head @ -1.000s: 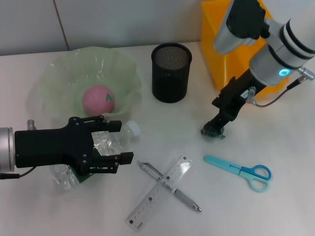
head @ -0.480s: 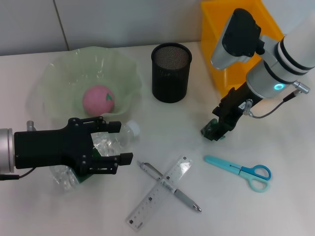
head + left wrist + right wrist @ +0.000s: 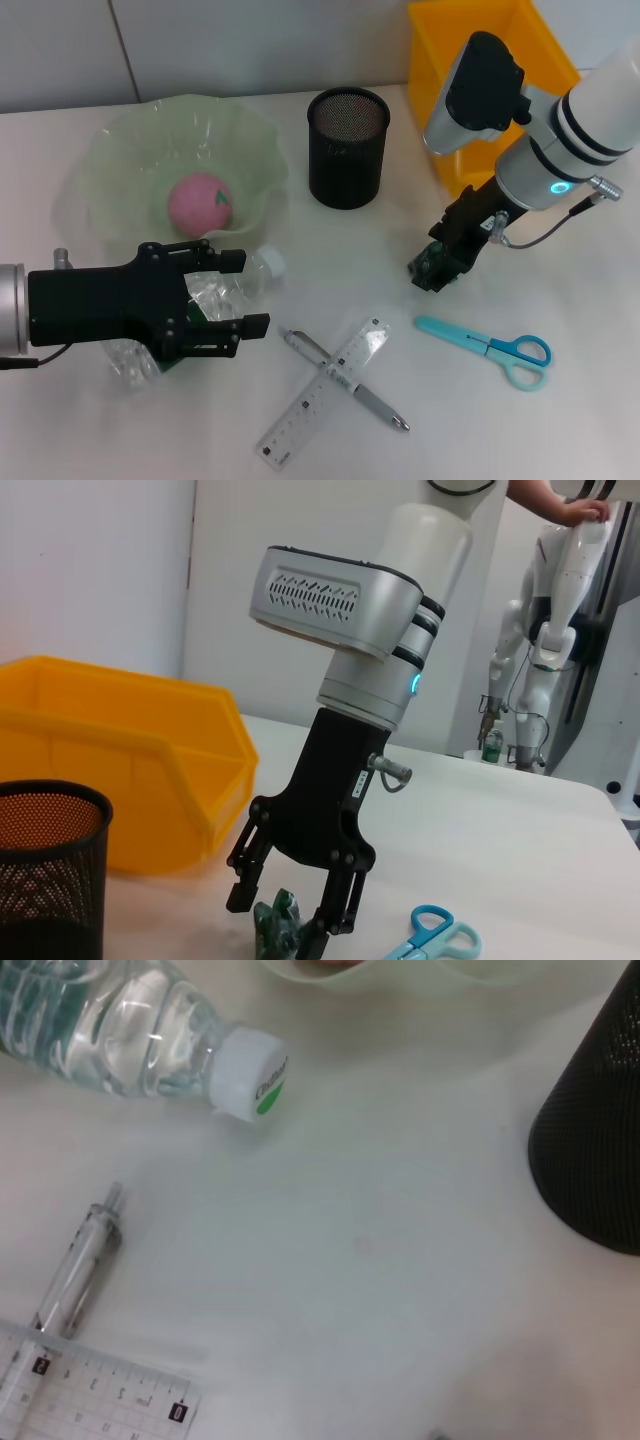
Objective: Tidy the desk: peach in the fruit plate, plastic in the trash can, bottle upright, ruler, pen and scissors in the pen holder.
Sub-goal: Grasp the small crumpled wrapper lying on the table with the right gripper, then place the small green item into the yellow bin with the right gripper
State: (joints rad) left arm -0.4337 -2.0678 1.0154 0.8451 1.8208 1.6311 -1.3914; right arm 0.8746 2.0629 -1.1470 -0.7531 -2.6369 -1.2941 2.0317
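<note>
Left wrist view shows the right gripper (image 3: 290, 920) spread open astride the crumpled plastic (image 3: 277, 927) near the trash can (image 3: 120, 770); it should close low, squarely, before lifting.

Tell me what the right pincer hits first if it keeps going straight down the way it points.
Most likely the crumpled green plastic on the table: the right pincer hangs open right over it, a finger on each side, pointing down.
</note>
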